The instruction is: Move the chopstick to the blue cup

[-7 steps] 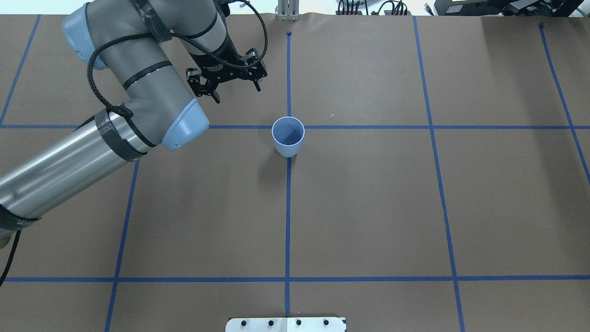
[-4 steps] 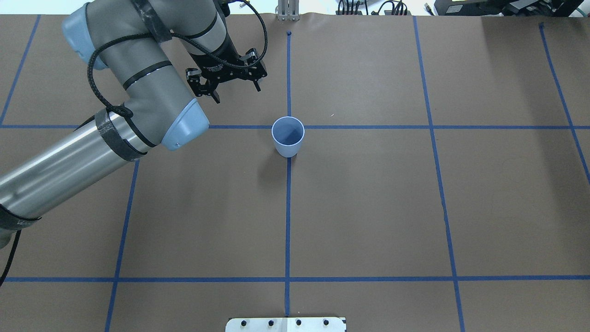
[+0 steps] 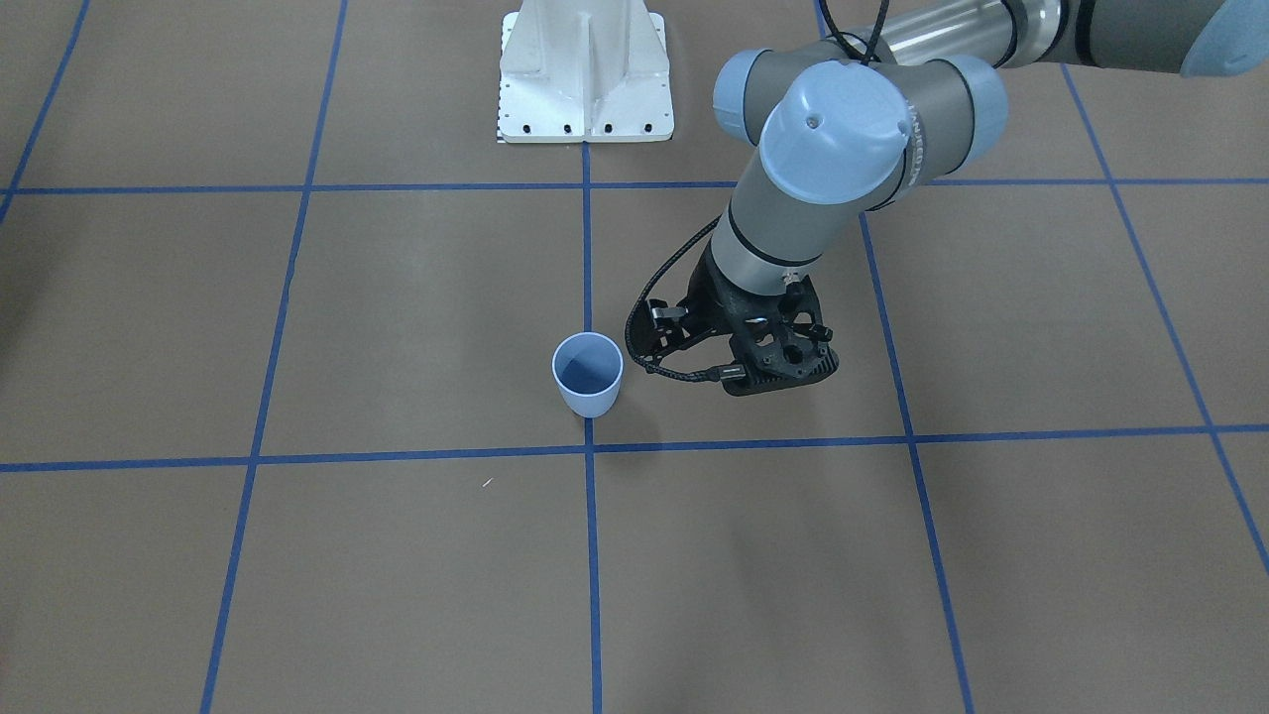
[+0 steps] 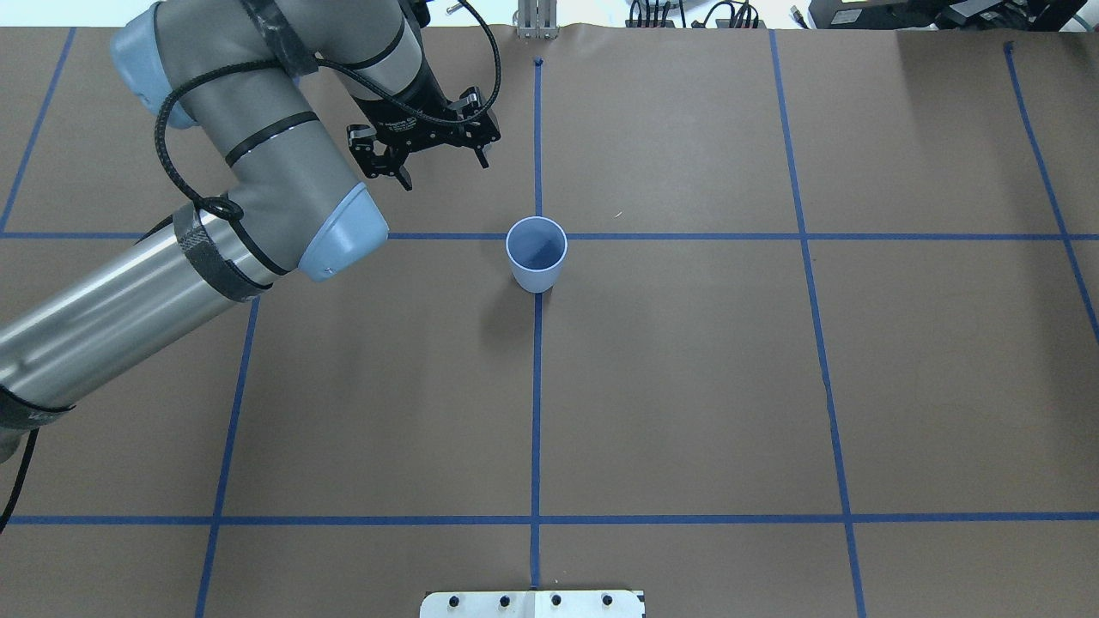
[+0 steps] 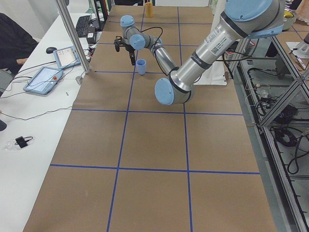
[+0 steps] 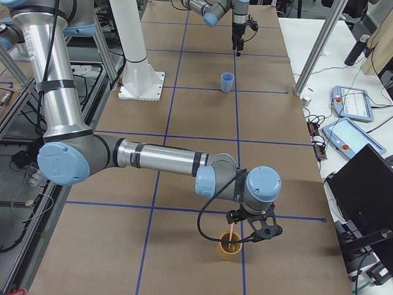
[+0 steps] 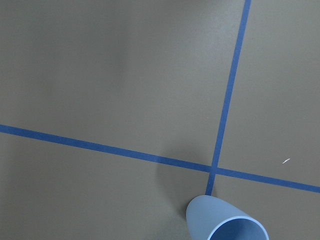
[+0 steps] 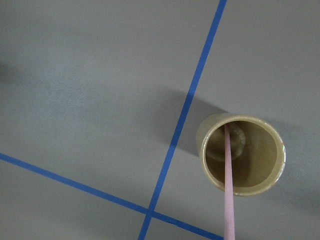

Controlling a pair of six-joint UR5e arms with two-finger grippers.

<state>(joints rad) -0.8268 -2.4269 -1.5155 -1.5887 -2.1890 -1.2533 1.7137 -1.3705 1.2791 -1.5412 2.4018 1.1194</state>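
The blue cup [image 4: 537, 253] stands upright and empty on the centre tape cross, also seen in the front view [image 3: 587, 375] and at the bottom of the left wrist view [image 7: 227, 225]. My left gripper [image 4: 442, 170] hangs open, holding nothing, beyond and to the left of the cup. The pale pink chopstick [image 8: 229, 190] leans inside a yellow cup [image 8: 200, 135], its upper end running out of the right wrist view. In the exterior right view my right gripper [image 6: 249, 230] sits just above the chopstick [image 6: 230, 236]. It is open.
Brown paper with a blue tape grid covers the table [image 4: 687, 386]. The white robot base [image 3: 585, 79] is at the near edge. The yellow cup [image 6: 230, 246] stands far to the robot's right. A side bench [image 5: 43, 77] holds tablets and a keyboard.
The left arm and its open gripper have risen slightly. The blue cup has not moved.
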